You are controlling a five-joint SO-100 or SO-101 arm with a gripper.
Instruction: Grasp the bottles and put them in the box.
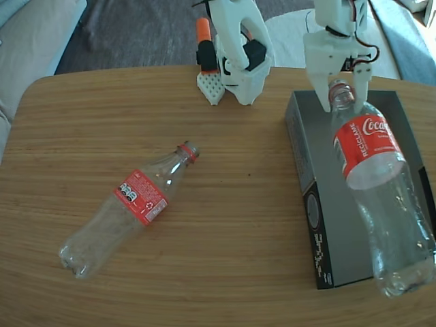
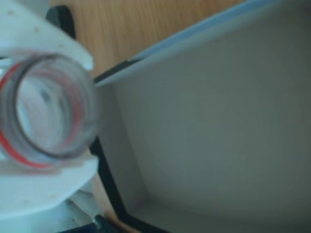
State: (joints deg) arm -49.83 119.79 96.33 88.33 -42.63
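One clear bottle with a red label lies on its side on the wooden table, left of centre, neck pointing up-right. The second bottle stretches lengthwise over the grey inside of the box at the right, its base reaching the box's near end. My white gripper is shut on this bottle's neck at the box's far end. In the wrist view the bottle's open mouth sits between my gripper's white fingers, with the box floor beyond.
A white arm part with an orange piece stands at the table's far edge, left of the box. The table's rounded corner is at the far left, with soft grey furniture beyond. Bare wood lies between the loose bottle and the box.
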